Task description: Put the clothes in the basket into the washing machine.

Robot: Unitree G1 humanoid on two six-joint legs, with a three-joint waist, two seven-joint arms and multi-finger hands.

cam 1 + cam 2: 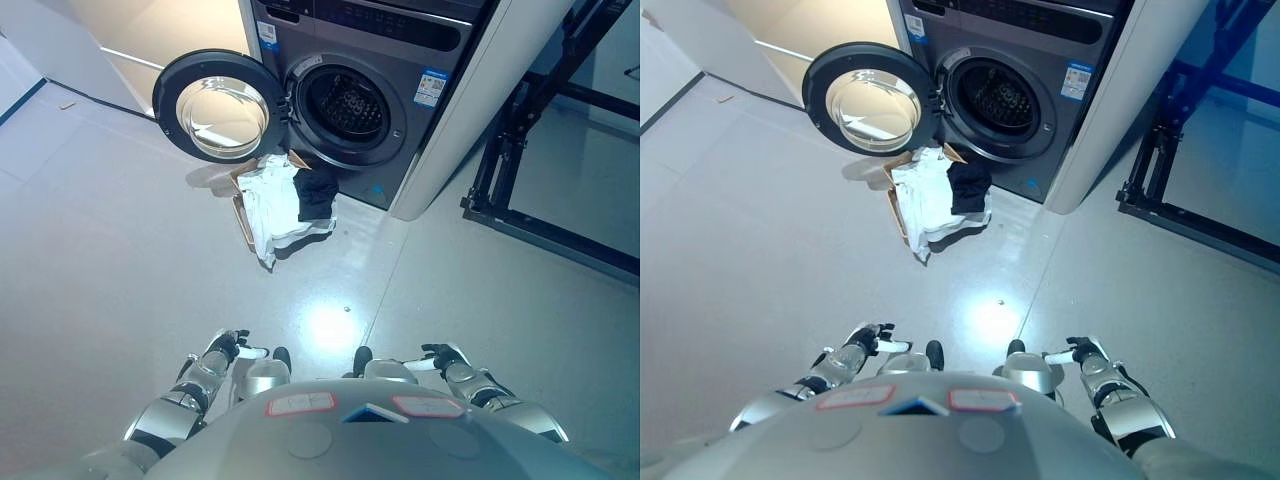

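A dark grey washing machine (pixel 400 50) stands at the top of the view. Its round door (pixel 212 105) is swung open to the left and its drum (pixel 350 105) looks dark inside. A brown basket (pixel 243 215) sits on the floor right in front of the machine. A white garment (pixel 270 205) spills over the basket's front, and a black garment (pixel 316 193) lies beside it on the right. My left hand (pixel 232 347) and right hand (pixel 437 357) are low by my body, far from the basket, both relaxed and holding nothing.
A white panel (pixel 470 120) flanks the machine on the right. A black metal frame (pixel 520 170) stands further right. A pale wall (pixel 150 40) runs behind at the left. A small speck (pixel 347 309) lies on the grey floor.
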